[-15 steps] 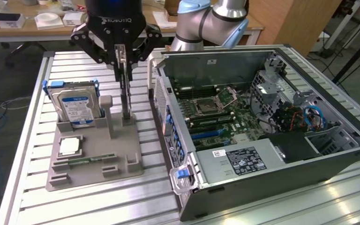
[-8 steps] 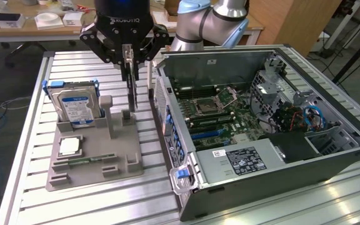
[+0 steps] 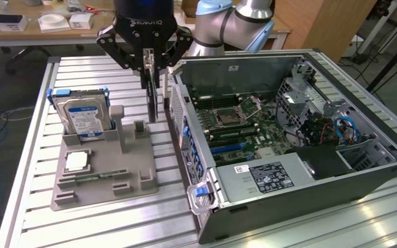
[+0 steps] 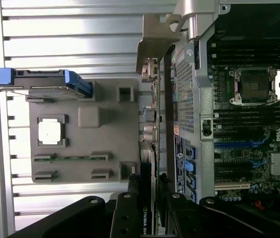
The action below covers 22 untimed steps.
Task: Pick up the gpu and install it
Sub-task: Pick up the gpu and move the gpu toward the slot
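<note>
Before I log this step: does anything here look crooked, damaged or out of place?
Nothing stands out. The gpu hangs upright in the gripper beside the open computer case; the hard drive stands on edge in the gray holder.

clear: over open case (image 3: 309, 204) | obstr: its side wall close by gpu (image 3: 151, 101); hdd (image 3: 85, 116) opp side

On the table (image 3: 29, 170), the parts holder (image 3: 143, 178) sits at the exterior view's left and the open computer case (image 3: 364, 181) at the right, just beside it. In the holder, the hard drive (image 3: 82, 116) stands upright at the far end, the processor (image 3: 76, 161) lies flat before it, and the RAM stick (image 3: 95, 176) lies nearer still. The gpu (image 3: 151, 103) hangs edge-on in the end effector (image 3: 150, 67), between hard drive and case.
</note>
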Each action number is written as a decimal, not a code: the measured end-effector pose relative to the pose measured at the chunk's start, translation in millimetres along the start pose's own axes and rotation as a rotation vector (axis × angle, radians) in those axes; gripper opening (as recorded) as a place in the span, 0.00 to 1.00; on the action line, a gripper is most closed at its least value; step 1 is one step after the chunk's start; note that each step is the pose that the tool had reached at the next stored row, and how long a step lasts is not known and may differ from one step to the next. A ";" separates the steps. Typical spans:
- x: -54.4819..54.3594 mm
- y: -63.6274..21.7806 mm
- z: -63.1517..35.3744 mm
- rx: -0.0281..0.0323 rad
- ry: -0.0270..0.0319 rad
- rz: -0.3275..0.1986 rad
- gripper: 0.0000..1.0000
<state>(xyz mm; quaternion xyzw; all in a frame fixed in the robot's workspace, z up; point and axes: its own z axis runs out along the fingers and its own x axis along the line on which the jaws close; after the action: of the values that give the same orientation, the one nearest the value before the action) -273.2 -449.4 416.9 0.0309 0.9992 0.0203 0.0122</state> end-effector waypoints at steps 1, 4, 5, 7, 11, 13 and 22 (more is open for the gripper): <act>-1.8 0.1 0.0 0.0000 0.0000 0.000 0.26; -4.2 0.3 0.2 0.0000 -0.0001 0.000 0.26; -4.2 0.3 0.2 -0.0001 -0.0001 0.000 0.26; -4.2 0.3 0.1 0.0000 0.0000 0.000 0.26; -7.7 0.5 0.2 0.0015 0.0251 0.001 0.26; -8.0 0.5 0.2 0.0017 0.0282 0.001 0.26; -12.1 0.7 0.4 0.0017 0.0283 0.001 0.26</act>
<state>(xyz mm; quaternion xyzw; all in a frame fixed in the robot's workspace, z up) -261.1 -449.4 416.8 0.0310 0.9993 0.0199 -0.0019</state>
